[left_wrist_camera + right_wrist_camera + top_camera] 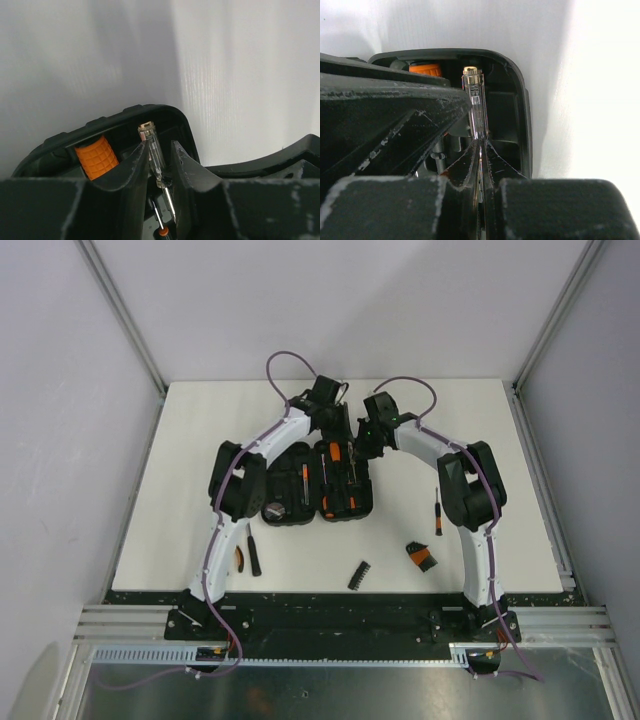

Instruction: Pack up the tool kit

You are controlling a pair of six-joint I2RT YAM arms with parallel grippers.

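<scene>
The clear plastic tester screwdriver has its lower end hidden between the fingers of the right tool. Both white arms cover the open black plastic case at its far end (top view).

The white table carries the open black tool case at its middle. In front lie a slim screwdriver, a bit strip, an orange-black tool and a dark stick.

The case is black, one handle orange and gridded, the tester screwdriver clear.

Black tool case lies open mid-table, orange-handled tools slotted inside, a loose screwdriver right of it
</scene>
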